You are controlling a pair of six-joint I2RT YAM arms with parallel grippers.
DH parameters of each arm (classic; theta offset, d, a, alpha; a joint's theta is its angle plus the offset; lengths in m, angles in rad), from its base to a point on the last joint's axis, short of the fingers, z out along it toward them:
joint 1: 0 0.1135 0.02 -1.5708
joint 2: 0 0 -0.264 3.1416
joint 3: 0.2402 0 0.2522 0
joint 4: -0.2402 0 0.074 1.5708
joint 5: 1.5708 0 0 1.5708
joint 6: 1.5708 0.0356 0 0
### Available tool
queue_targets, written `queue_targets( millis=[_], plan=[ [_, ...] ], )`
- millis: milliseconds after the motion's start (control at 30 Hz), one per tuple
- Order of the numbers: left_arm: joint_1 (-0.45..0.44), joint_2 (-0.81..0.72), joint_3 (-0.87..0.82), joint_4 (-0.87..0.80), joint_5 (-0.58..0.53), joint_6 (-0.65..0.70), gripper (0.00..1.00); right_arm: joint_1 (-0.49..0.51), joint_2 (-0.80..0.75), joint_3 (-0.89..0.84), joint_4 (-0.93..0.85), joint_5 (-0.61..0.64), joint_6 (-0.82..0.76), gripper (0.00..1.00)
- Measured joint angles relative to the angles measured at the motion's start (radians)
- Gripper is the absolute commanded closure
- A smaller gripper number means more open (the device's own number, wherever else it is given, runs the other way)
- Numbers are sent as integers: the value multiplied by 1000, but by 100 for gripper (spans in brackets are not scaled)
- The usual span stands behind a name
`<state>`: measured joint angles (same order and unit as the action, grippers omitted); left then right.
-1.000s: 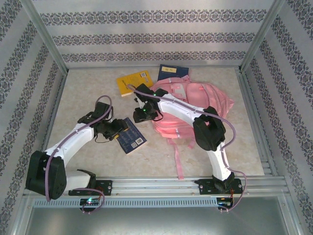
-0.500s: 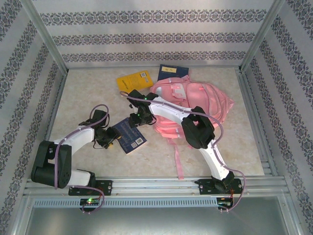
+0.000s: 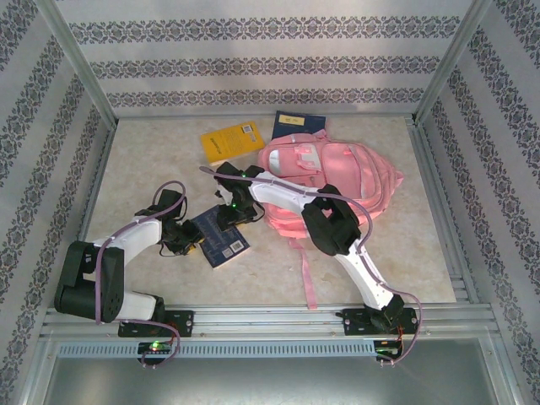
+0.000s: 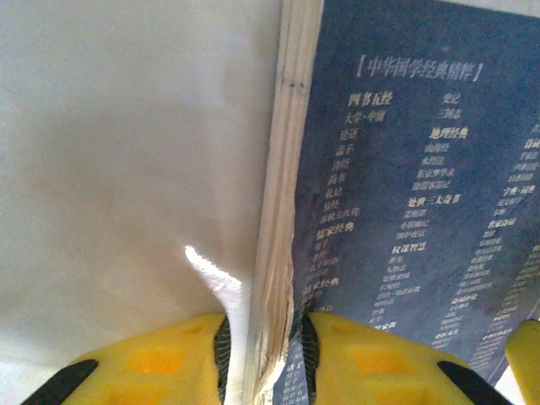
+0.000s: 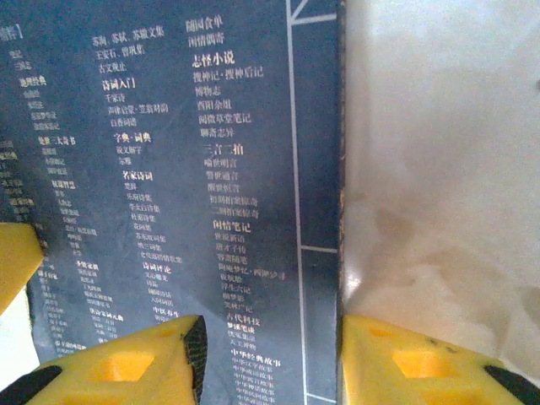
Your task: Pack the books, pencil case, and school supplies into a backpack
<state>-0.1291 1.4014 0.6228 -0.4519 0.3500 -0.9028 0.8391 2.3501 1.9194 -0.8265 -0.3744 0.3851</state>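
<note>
Left arm folded low; left tool straddles the page edge of dark blue book, can't tell if clamped. Right arm reaches across from backpack, right tool apart over the cover. Book flat on counter, edges cut off in wrist views.

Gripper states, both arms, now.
Left gripper: jaws astride the page edge of the dark blue book; grip cannot be told.
Right gripper: open, straddling that book's edge, holding nothing.
</note>
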Motion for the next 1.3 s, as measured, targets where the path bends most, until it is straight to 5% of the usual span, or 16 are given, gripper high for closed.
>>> queue_targets(
  millis=[567, 767, 867, 1100, 1300],
  plan=[
    [1, -10, -15, 50, 45, 8, 76, -49, -149, -277, 251, -329, 144, 62],
    [-1, -31, -37, 87, 64, 8, 75, -47, -149, -367, 364, -383, 217, 78],
    [-3, -47, -42, 89, 76, 11, 62, -48, -154, -379, 372, -367, 230, 90],
    [-8, -174, -34, 80, 126, 19, 36, -71, -359, -481, 390, -296, 236, 96],
    [-26, -194, -64, 386, 328, -76, 18, -138, -600, -588, 422, -311, 235, 98]
  ],
)
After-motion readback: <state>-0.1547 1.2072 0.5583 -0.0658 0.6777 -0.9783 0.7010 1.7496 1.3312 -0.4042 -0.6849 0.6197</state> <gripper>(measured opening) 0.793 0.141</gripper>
